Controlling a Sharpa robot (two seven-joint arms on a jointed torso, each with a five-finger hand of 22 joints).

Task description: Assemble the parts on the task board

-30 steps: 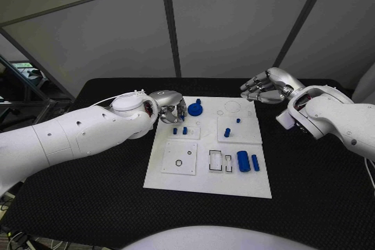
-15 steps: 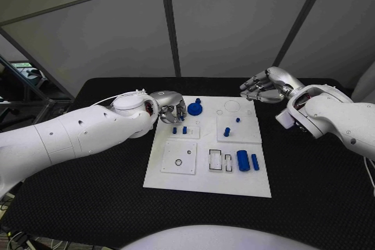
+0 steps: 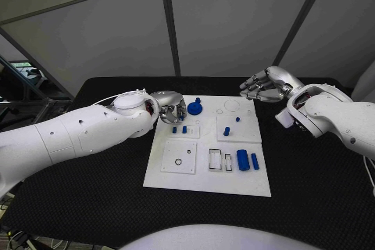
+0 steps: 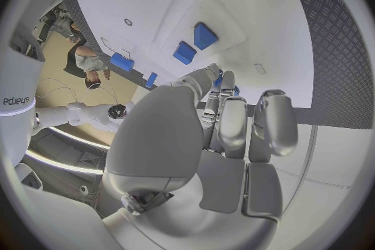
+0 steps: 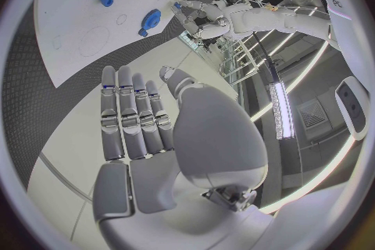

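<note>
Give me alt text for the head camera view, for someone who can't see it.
A white task board lies on a black table with small blue parts on it, including a large blue cylinder. The left hand is at the board's far left corner; the right hand hovers beyond its far right corner.
</note>
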